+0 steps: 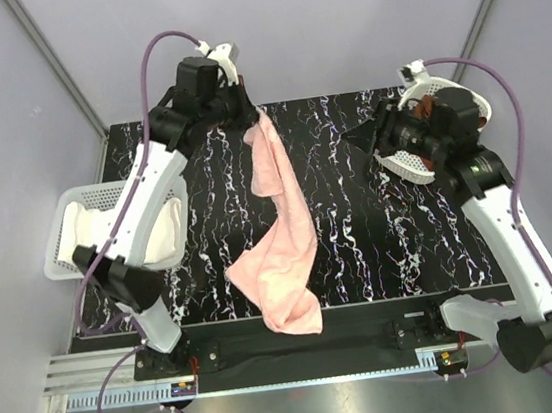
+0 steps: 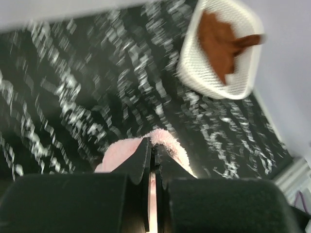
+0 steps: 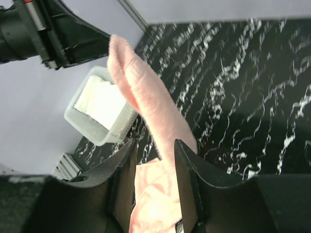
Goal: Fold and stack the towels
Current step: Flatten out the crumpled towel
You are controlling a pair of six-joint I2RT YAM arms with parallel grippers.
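1. My left tool point(image 1: 244, 110) point(image 2: 151, 145) is raised at the upper middle of the top view. Its fingers are pressed together on one end of the pink towel point(image 1: 283, 226) point(image 2: 167, 143) point(image 3: 146, 92).
2. From that pinch the pink towel hangs down in a long twisted strip. Its lower end lies crumpled on the black, white-veined worktop point(image 1: 360, 236), reaching the near edge at the bottom centre of the frame.
3. My right tool point(image 1: 353, 137) point(image 3: 154, 145) is at the upper right of the top view, pointing left toward the towel. Its fingers are spread and pinch nothing. The top view shows it apart from the cloth, which its own camera sees through the gap.
4. At the left edge sits a white mesh basket point(image 1: 93, 197) point(image 3: 92, 131) holding the white towel point(image 1: 83, 230) point(image 3: 99, 99). My left arm point(image 1: 141, 213) crosses over it and hides part of both.
5. At the upper right a second mesh basket point(image 1: 407, 162) point(image 2: 204, 77) holds the rust-brown towel point(image 1: 427, 105) point(image 2: 218, 43), one corner draped over the rim. My right wrist covers most of this basket from above.
6. Purple cables point(image 1: 154, 70) loop from both arms.
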